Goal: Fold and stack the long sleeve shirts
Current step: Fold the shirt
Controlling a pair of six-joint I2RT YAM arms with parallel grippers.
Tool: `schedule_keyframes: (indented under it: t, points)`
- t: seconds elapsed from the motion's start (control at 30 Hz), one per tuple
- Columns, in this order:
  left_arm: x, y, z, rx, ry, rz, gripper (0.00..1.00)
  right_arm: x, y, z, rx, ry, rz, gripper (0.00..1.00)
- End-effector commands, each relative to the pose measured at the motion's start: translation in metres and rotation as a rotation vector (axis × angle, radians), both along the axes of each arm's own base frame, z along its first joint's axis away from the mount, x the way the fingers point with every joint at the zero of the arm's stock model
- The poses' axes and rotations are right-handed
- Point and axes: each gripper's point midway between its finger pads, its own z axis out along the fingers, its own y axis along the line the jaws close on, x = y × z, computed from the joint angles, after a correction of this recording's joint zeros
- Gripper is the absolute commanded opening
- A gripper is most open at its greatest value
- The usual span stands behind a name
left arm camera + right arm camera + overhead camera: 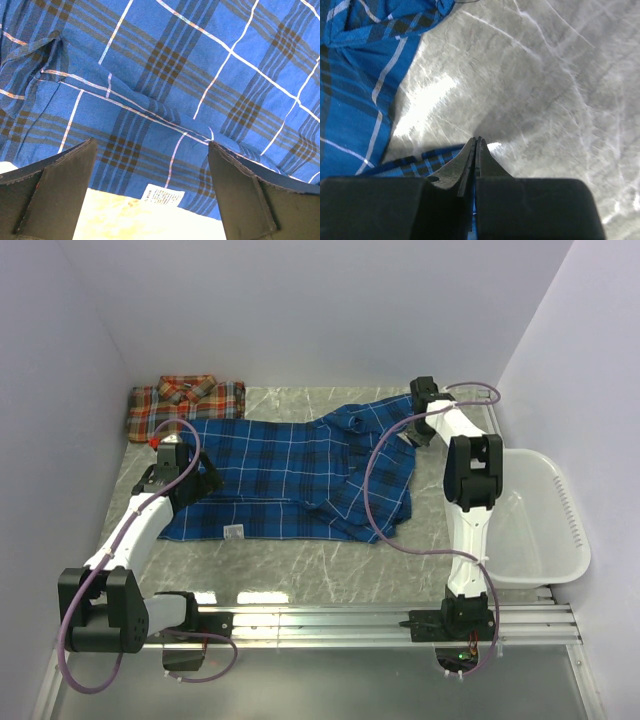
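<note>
Shirt fold, both arms at the cloth.
Left of the basket lay the blue shirt, spread; farther left, the red-orange shirt, folded. The left gripper hung spread over its hem; the right gripper was pressed together, hold uncertain. An empty pinch would leave cloth behind.

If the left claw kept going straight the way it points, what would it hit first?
Most likely the blue plaid shirt, spread right ahead of the open left gripper; depth is unclear.
</note>
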Motion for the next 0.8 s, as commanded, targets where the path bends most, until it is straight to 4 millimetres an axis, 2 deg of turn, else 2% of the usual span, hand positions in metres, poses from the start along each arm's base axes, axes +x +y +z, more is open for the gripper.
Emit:
schedule_keyframes:
  t: [0.0,0.03,0.1,0.13,0.2,0.3,0.33,0.4,0.43,0.5,0.53,0.6,0.63,0.77]
  points:
    - [0.008,-0.001,0.008,0.004,-0.04,-0.016,0.99,0.008,-0.009,0.067,-0.049,-0.128,0.008,0.0]
    - [0.007,-0.002,0.007,0.001,-0.039,-0.017,0.99,0.01,-0.012,0.089,-0.056,-0.175,0.008,0.0]
    - [0.008,-0.003,0.008,-0.002,-0.042,-0.019,0.99,0.012,-0.012,0.112,-0.07,-0.222,0.024,0.0]
    - [0.008,-0.003,0.009,-0.004,-0.045,-0.021,0.99,0.014,-0.013,0.137,-0.078,-0.277,0.025,0.0]
    - [0.007,-0.004,0.009,-0.006,-0.045,-0.023,0.99,0.016,-0.013,0.163,-0.087,-0.334,0.051,0.0]
    - [0.007,-0.005,0.01,-0.011,-0.049,-0.025,0.99,0.021,-0.009,0.214,-0.094,-0.453,0.096,0.0]
    - [0.007,-0.005,0.01,-0.012,-0.051,-0.026,0.99,0.023,-0.006,0.241,-0.094,-0.52,0.109,0.0]
    - [0.007,-0.005,0.01,-0.012,-0.049,-0.026,0.99,0.025,0.003,0.268,-0.094,-0.589,0.169,0.0]
    - [0.007,-0.005,0.01,-0.012,-0.051,-0.026,0.99,0.027,0.007,0.291,-0.091,-0.663,0.194,0.0]
    - [0.007,-0.005,0.011,-0.012,-0.054,-0.026,0.99,0.027,0.023,0.314,-0.083,-0.73,0.279,0.0]
    - [0.007,-0.005,0.011,-0.012,-0.054,-0.026,0.99,0.028,0.028,0.334,-0.079,-0.793,0.303,0.0]
    - [0.007,-0.005,0.011,-0.013,-0.054,-0.029,0.99,0.028,0.044,0.35,-0.067,-0.843,0.378,0.0]
    - [0.007,-0.005,0.011,-0.012,-0.055,-0.03,0.99,0.029,0.051,0.365,-0.068,-0.895,0.405,0.0]
    - [0.008,-0.008,0.013,-0.021,-0.064,-0.043,0.99,0.033,0.08,0.389,-0.078,-0.98,0.548,0.0]
